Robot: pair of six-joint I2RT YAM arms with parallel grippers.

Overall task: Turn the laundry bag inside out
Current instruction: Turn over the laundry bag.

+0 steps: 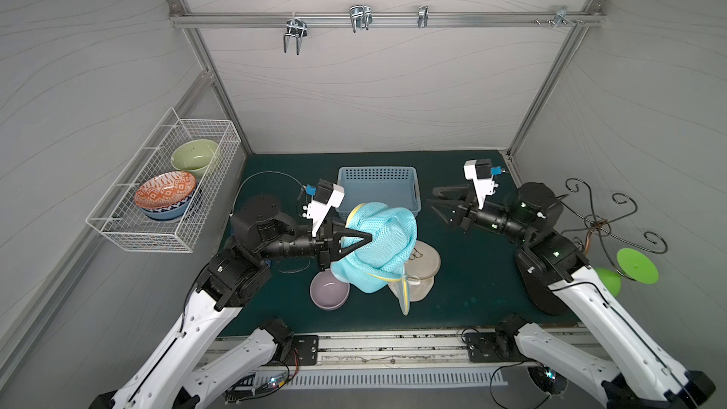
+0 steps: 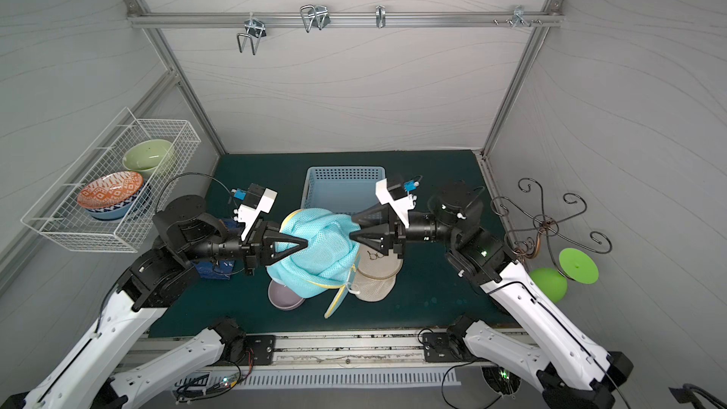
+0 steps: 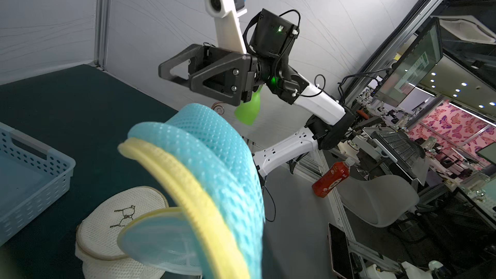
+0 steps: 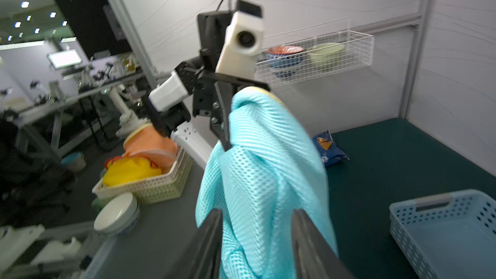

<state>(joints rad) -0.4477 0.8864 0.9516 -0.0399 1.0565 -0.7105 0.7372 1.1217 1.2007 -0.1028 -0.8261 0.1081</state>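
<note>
Slippage is looming: only left jaws are clamping the mesh laundry bag (image 1: 389,238); right jaws are standing apart.

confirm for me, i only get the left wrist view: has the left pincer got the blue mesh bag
Observer: Yes, the left pincer is shut on a fold of the blue mesh bag.
Operator: anything under it i can't see
Observer: A purple bowl sits on the mat beside the bag's lower edge, on the robot's left.
Operator: anything else down there
Observer: A blue snack packet lies on the mat, further to the robot's left.
</note>
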